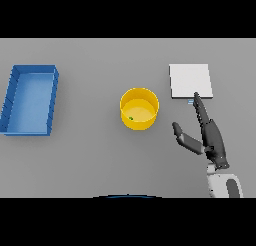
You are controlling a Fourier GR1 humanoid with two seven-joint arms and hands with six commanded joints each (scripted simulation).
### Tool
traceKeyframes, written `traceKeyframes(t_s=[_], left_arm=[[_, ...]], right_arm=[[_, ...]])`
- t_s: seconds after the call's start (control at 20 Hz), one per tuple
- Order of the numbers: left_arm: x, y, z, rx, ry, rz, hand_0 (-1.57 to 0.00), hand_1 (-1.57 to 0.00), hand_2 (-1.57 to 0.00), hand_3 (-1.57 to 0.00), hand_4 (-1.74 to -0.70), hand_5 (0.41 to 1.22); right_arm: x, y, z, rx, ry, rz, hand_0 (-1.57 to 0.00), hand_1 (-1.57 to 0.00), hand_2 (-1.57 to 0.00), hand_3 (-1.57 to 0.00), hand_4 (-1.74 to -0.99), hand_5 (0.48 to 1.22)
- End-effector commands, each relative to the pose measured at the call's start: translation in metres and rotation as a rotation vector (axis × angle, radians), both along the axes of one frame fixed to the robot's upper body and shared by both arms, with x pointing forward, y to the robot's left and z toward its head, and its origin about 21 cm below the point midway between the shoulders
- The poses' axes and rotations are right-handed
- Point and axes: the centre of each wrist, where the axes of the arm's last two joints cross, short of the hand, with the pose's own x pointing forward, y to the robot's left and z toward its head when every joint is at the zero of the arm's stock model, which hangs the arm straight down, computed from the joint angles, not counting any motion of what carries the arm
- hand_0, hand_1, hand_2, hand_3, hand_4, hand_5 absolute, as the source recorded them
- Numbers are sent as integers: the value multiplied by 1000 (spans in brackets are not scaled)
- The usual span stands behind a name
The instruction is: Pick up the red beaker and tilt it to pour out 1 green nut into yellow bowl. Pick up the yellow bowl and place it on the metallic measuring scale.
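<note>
Head view: yellow bowl (139, 109) holds green nut (131, 118).

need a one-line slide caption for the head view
Open right hand between yellow bowl, holding a green nut, and scale; blue tray at left.

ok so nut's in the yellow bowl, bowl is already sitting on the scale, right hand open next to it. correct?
Not quite. The head view shows the yellow bowl on the grey table, left of the metallic scale and apart from it, not on it. The rest holds: the green nut lies inside, and the right hand is open beside the bowl.
</note>
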Motion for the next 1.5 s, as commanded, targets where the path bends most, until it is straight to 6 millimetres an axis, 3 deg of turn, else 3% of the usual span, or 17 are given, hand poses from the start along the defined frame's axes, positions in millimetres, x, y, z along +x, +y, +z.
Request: traceKeyframes(t_s=[0.0, 0.1, 0.3, 0.4, 0.5, 0.7, 0.8, 0.85, 0.9, 1.05, 1.2, 1.45], left_arm=[[-5, 8, -6, -51, -1, 47, -1571, -1571, -1571, -1567, -1741, 1221], [-17, 18, -28, -120, 10, 104, -1571, -1571, -1571, -1568, -1741, 1221], [-55, 23, -85, -215, 24, 146, -1571, -1571, -1571, -1570, -1741, 1221], [-70, 22, -104, -255, 38, 176, -1571, -1571, -1571, -1570, -1741, 1221], [-83, 22, -116, -283, 38, 184, -1571, -1571, -1571, -1571, -1741, 1151], [-98, 18, -130, -317, 69, 231, -1571, -1571, -1571, -1571, -1741, 925], [-99, 17, -124, -322, 94, 232, -1571, -1571, -1526, -1525, -1521, 818], [-102, 14, -121, -322, 101, 161, -1469, -1344, -1276, -1318, -1369, 774], [-106, 19, -116, -333, 119, 124, -1175, -1075, -1021, -1055, -1232, 737], [-115, 21, -112, -377, 194, 46, -601, -550, -522, -539, -976, 664], [-114, 23, -116, -294, 267, 48, -307, -281, -267, -276, -843, 632], [-111, 20, -124, -231, 238, 45, -100, -91, -87, -90, -783, 631]], right_arm=[[2, 3, -1, 0, 7, 0, 1, 1, 1, 1, -1138, 648], [-1, 5, -2, 7, 4, 4, 1, 1, 1, 1, -1129, 659], [1, -2, -2, -3, -5, 4, 1, 1, 1, 1, -1151, 676], [1, 1, -4, -13, -6, 3, 1, 1, 1, 1, -1166, 676], [1, 4, -4, -9, 5, 7, 1, 1, 1, 1, -1174, 676], [1, -1, -3, -6, -1, 3, 1, 1, 1, 1, -1157, 671], [5, 0, -4, -1, 16, 5, 1, 1, 1, 1, -1155, 670], [5, 0, -3, 0, 13, 4, 1, 1, 1, 1, -1153, 670], [5, 0, -3, -2, 14, 0, 1, 1, 1, 1, -1151, 670], [3, -2, -4, 2, 0, 5, 1, 1, 1, 1, -1153, 670], [5, -1, -5, 0, 2, 2, 1, 1, 1, 1, -1155, 670], [4, 2, -3, -36, -5, -10, 1, 1, 1, 1, -1154, 657]])
